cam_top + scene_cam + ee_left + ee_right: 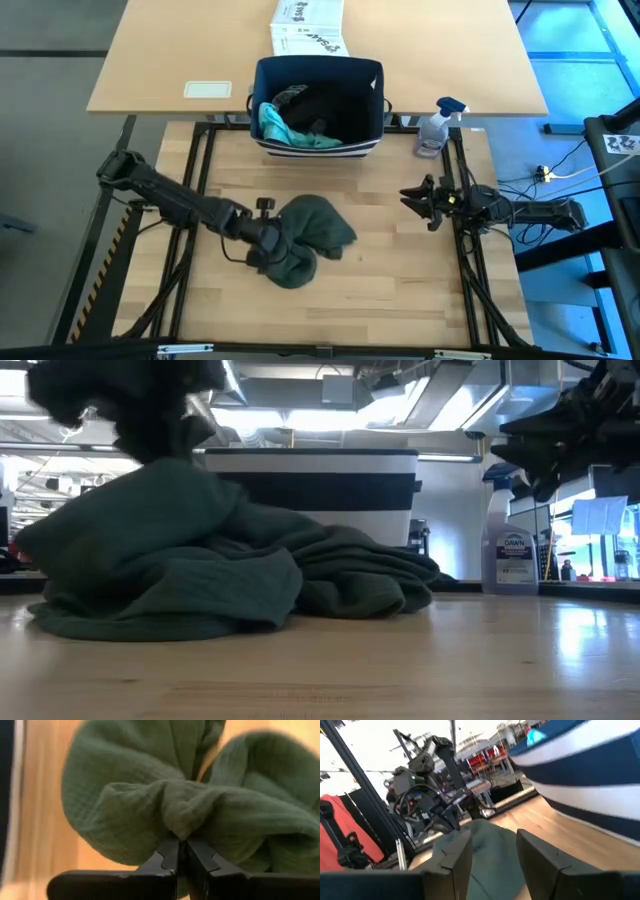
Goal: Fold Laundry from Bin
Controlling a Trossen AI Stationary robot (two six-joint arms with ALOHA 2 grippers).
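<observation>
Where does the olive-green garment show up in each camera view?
High view: olive-green garment at table centre, bunched at the left tool.
Low view: left and centre foreground.
Left wrist view: fills the frame, pinched by the shut fingers.
Right wrist view: lower centre.
Shared landmark: the navy striped bin.

Bin [320, 135] at table's [400, 290] far edge, garment [305, 238] before it, spray bottle [436, 128] right of bin

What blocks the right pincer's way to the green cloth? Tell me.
Nothing visible does. The right pincer hovers open near the table's right edge, and only bare wood lies between it and the olive-green cloth. The left pincer is shut on the cloth's left side. The spray bottle stands off that line.
</observation>
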